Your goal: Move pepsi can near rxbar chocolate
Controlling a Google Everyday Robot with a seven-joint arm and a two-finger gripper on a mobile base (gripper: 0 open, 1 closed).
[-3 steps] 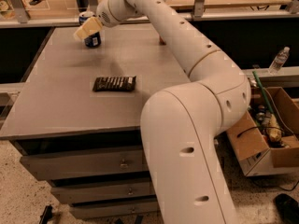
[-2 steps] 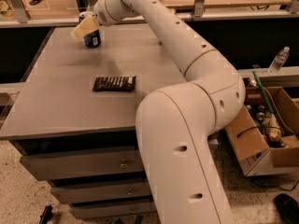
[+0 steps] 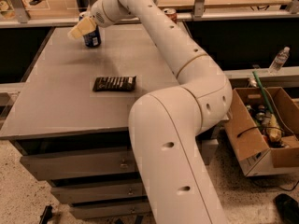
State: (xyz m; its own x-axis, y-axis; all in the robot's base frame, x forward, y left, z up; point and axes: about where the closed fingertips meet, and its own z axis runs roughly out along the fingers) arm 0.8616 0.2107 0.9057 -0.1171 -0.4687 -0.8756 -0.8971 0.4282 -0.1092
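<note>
The pepsi can [image 3: 93,38], blue with a pale mark, stands upright at the far left of the grey table [image 3: 56,101]. My gripper [image 3: 83,27] is at the can's top and left side and hides its top. I cannot tell if it touches the can. The rxbar chocolate [image 3: 114,83], a flat dark bar with pale lettering, lies flat in the middle of the table, well in front of the can and a little to its right. My arm reaches from the lower right across the table to the can.
An orange-red soda can [image 3: 170,14] stands at the table's far edge behind my arm. Drawers [image 3: 70,164] sit under the table. A cardboard box of clutter [image 3: 261,129] and a water bottle [image 3: 279,59] are at the right.
My gripper has shifted slightly left at the can. The can and the bar have stayed where they were.
</note>
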